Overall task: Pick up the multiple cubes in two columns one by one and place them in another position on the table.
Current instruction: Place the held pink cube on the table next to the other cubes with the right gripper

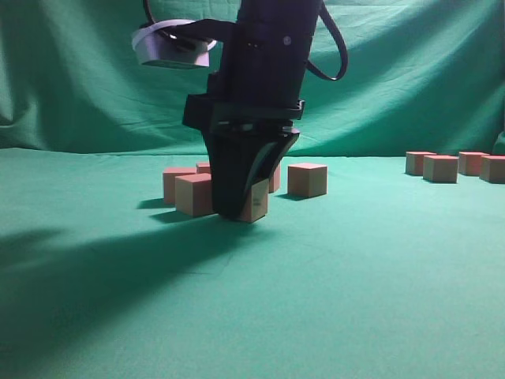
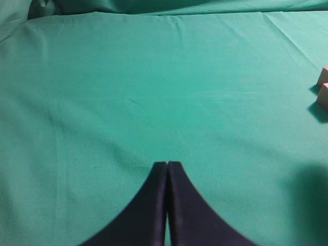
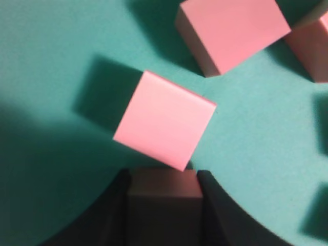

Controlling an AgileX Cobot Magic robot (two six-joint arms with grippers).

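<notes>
Cubes, small matte reddish-pink w/ tan sides: one of them, the gripped cube, sits between the two dark fingers of the right gripper, which is closed on it at about cube width. In the exterior view its tan face shows at the fingertips, low on the flat green-cloth table; can't tell if it's touching the cloth or just above it.

Using the gripped cube as landmark: the tilted cube lies just beyond it, turned at an angle, corner nearly touching the fingers. Further on, a third pink cube w/ another at its right edge. In the exterior view the cluster sits just behind and beside the gripped cube: one at left front, one behind that, one off to the right. Well away to the right, a row of four cubes near the wrinkled green backdrop.

Left gripper: fingers pressed together, holding nothing, over bare cloth, two cube edges at far right of its view.

Step, as I read it: place phase, setting the cube down at the near cluster; that cluster looks like the drop zone, the far-right row prob. the ones still to be picked.

Next move needs: set down here in the near cluster, clear of the tilted cube so it isn't pushed, then open the fingers and let go.
</notes>
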